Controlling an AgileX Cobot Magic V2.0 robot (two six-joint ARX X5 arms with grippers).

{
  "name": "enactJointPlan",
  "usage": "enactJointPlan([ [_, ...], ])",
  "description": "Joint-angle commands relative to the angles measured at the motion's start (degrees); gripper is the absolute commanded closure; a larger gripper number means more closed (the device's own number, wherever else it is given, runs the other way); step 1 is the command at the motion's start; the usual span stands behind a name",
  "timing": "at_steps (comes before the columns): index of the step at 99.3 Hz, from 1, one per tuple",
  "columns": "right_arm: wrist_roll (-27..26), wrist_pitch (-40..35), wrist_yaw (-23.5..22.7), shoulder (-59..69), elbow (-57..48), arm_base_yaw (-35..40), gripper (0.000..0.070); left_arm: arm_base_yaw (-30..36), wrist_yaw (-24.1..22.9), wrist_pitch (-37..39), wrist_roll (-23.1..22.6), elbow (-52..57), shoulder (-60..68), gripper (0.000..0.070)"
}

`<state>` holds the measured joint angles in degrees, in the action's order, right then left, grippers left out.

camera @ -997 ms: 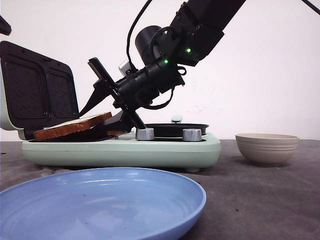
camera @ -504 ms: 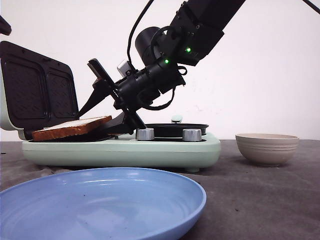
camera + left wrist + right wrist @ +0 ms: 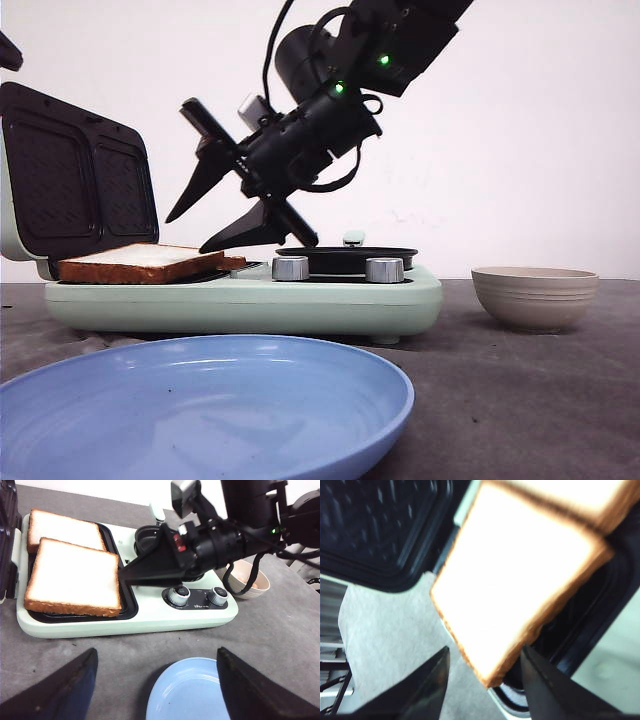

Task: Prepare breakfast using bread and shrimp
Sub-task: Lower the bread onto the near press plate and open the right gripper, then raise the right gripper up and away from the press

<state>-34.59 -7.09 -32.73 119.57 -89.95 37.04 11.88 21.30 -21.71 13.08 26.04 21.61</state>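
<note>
Two slices of bread [image 3: 75,577] lie side by side in the dark tray of the pale green sandwich maker [image 3: 330,300], whose lid [image 3: 75,175] stands propped open at the left of the front view; the farther slice [image 3: 62,527] sits just behind the nearer one. The right pincer [image 3: 205,212] hangs in the air above the near edge of the bread, its two black fingers spread wide with nothing between them, clear of the slice below. In the right wrist view the nearer slice fills the space ahead of the parted fingers [image 3: 427,690]. The left pincer [image 3: 155,687] is also wide open and empty, hovering over the grey tabletop [image 3: 280,620] above a blue plate [image 3: 200,400]. A beige ribbed bowl [image 3: 535,297] stands to the right of the appliance, with something pinkish inside [image 3: 255,584] that is too small to identify.
</note>
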Motion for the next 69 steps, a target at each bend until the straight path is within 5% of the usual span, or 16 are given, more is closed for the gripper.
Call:
enactJointPlan([
  [1, 1.29, 0.42, 0.26, -0.55, -1.55, 0.26, 0.0422, 0.09, 0.11, 0.28, 0.07, 0.37, -0.02, 0.0311],
  [29, 5.27, -1.55, 3.3, -4.83, -1.55, -0.5, 0.0422, 0.09, 0.11, 0.28, 0.07, 0.37, -0.02, 0.0311],
  [54, 16.81, -10.54, 12.55, -11.65, -1.55, -0.57, 0.0423, 0.09, 0.11, 0.28, 0.04, 0.37, -0.02, 0.0311],
  [69, 21.2, -15.3, 13.92, -16.5, -1.55, -0.9, 0.0465, 0.09, 0.11, 0.28, 0.07, 0.37, -0.02, 0.0311],
])
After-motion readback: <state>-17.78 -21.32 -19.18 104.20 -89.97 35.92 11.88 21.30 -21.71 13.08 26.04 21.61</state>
